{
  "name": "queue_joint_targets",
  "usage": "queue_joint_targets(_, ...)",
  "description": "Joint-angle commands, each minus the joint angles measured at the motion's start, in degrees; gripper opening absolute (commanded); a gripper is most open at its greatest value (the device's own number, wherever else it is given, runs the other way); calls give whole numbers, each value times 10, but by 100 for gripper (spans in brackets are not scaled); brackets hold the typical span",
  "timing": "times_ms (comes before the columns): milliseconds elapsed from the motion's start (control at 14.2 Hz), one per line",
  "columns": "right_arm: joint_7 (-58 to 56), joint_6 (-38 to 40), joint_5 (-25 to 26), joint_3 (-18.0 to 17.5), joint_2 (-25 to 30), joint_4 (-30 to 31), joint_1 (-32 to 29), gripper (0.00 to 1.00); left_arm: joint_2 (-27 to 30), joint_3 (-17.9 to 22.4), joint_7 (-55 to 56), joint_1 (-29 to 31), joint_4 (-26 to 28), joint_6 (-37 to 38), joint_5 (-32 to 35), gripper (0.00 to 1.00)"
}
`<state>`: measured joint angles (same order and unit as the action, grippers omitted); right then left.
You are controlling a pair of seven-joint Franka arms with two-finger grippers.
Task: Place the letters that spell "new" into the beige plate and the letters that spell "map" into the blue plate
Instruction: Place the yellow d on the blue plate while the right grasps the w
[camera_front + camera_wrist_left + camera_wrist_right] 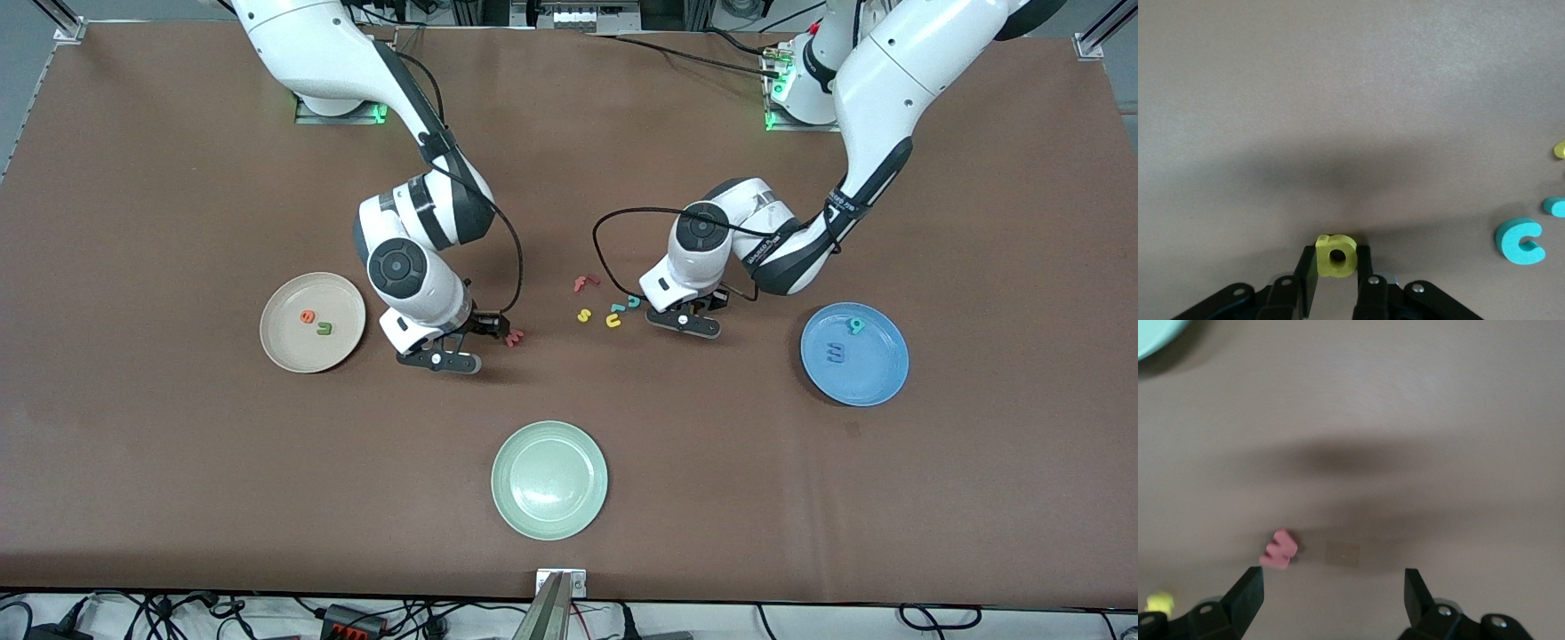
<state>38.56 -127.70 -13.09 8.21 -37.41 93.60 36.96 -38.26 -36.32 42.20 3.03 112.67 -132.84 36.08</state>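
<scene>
The beige plate (286, 345) holds the orange e (308, 315) and the green n (324, 329). On the blue plate (876, 373) lie the teal p (856, 325) and the blue m (835, 353). My left gripper (689, 309) (1337, 252) is low at the table, between the loose letters and the blue plate, shut on the yellow a (1338, 257). My right gripper (480, 327) (1331, 580) stands open above the red-pink w (514, 337) (1279, 549), which lies on the table just inside one finger.
Loose letters lie mid-table: a red f (585, 283), a yellow s (584, 315), a yellow u (613, 321) and a teal c (633, 301) (1519, 241). A pale green plate (549, 480) sits nearer the front camera.
</scene>
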Motion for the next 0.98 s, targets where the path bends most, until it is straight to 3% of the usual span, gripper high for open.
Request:
queue_joint_targets(0,160,1,-11,5,-23,-13,14,93,14,-1,2,18,-16,11,18,8)
queue_joint_targets(211,279,-28,-7,5,-44,-23,39,92,46,-3,-8,48,-18,17,18,9)
queue_joint_targets(281,293,-34,-6,6,-50,-27,45,88,50,-3,-21,64,-21,21,17,10)
queue_joint_targets(703,349,-37,0,7,-71,-47,50,77,49,-2,-242,152,-117,151,8,10)
queue_joint_targets(914,374,-38,1,7,-80,-60,50,76,45,1,-297,203,-123,173,9,10)
